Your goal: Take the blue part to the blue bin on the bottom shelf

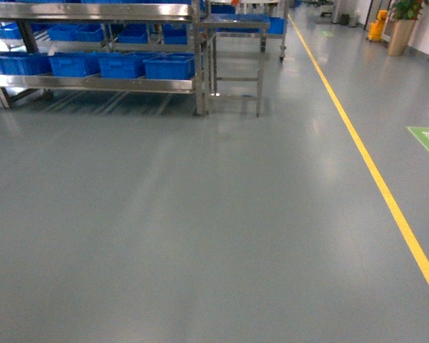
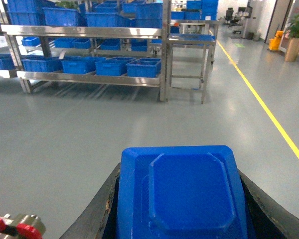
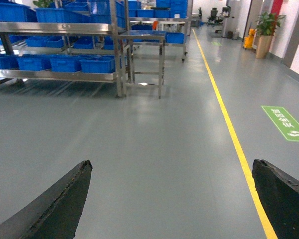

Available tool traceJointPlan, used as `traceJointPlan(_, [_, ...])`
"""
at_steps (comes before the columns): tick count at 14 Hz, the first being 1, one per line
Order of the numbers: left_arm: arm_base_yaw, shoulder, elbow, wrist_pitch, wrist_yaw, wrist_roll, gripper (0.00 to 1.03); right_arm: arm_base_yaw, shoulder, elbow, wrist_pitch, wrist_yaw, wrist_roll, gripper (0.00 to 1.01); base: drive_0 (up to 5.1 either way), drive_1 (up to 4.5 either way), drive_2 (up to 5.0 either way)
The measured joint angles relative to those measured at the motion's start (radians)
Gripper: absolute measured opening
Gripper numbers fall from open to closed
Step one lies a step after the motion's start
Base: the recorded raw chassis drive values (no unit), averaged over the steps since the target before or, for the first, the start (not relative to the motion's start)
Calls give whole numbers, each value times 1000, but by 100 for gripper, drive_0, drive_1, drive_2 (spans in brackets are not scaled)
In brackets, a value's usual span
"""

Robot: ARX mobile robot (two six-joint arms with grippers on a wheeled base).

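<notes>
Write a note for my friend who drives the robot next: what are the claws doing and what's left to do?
Left claw: shut on the blue part, fingers on both its sides.
Right claw: open, holding nothing.
The bottom shelf with its blue bins is across the grey floor, ahead and to the left, beside the steel table.
Done: the part is picked up.
Left: drive to the rack, then put the part into a blue bin on the bottom shelf.

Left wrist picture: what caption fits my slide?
Left gripper carrying the blue part toward the bottom shelf of blue bins.
</notes>
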Motion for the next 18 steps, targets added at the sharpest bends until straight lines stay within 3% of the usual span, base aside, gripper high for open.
traceJointPlan(13, [-1, 1, 0, 0, 2, 0, 44, 0, 0, 0, 0, 0, 0, 98, -25, -25, -25])
traceJointPlan(18, [-1, -5, 0, 2, 2, 0, 44, 0, 0, 0, 0, 0, 0, 98, -19, 411, -449])
